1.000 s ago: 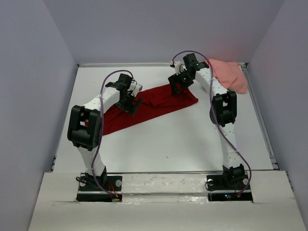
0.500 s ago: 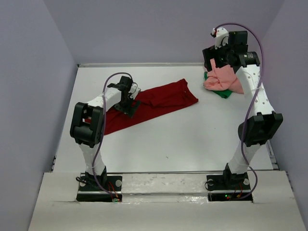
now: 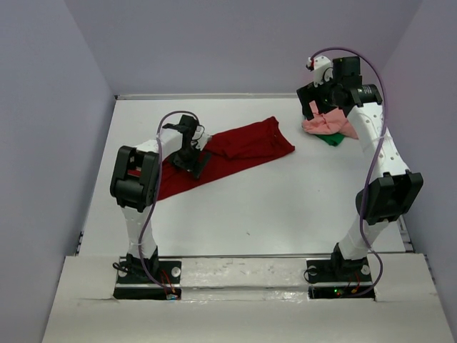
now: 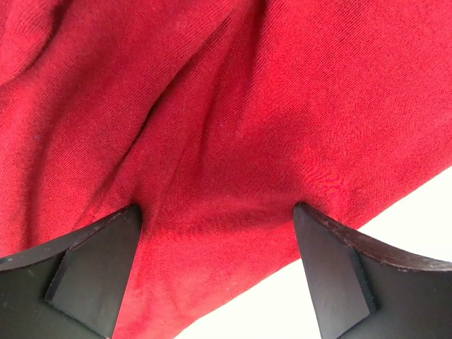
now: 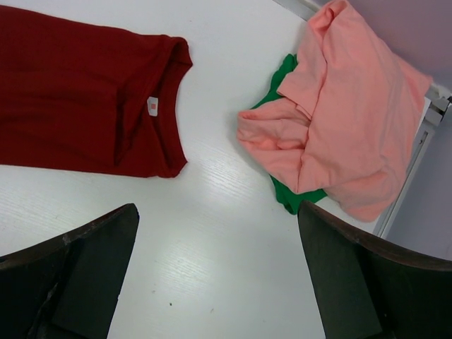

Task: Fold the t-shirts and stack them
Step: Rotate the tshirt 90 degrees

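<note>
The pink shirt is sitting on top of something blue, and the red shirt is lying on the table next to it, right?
Almost. The cloth under the pink shirt is green, not blue. The right wrist view shows the green cloth peeking out from beneath it. The rest is right: the red shirt lies on the table next to it, with a gap between them.

No writing can be read anywhere in these views. The only label is a small white tag [image 5: 152, 106] inside the collar of the dark red t-shirt [image 5: 70, 99] — its print is too small to make out
</note>
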Motion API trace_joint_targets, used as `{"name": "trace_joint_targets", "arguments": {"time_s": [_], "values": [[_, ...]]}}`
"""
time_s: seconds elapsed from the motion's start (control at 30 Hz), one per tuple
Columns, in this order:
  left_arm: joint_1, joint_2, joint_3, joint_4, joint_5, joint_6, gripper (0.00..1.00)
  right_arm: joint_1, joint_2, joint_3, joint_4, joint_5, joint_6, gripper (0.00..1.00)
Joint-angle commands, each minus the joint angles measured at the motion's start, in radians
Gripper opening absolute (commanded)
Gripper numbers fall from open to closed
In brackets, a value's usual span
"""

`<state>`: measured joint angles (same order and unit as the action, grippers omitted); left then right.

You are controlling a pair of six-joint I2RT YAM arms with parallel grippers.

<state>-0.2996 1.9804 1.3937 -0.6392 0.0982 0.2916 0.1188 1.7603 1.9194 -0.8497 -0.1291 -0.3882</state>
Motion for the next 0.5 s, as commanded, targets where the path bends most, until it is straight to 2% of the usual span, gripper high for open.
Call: {"name": "trace_joint_targets", "arguments": {"time_s": [0.0, 0.3, 0.47], "values": [[-0.045, 0.078, -0.018, -0.076, 0.184, 0.012, 0.99, -0.007, -0.042, -0.01, 0.0, 0.02, -0.003, 1.0], [-0.231, 0.057, -0.074, -0.168, 0.27, 0.043, 0.99, -0.007, -0.047, -0.051, 0.0, -0.004, 0.026, 1.0], [-0.329, 0.095, -0.033, -0.224, 0.359, 0.049, 0.99, -0.007, -0.064, -0.074, 0.0, -0.01, 0.035, 1.0]]}}
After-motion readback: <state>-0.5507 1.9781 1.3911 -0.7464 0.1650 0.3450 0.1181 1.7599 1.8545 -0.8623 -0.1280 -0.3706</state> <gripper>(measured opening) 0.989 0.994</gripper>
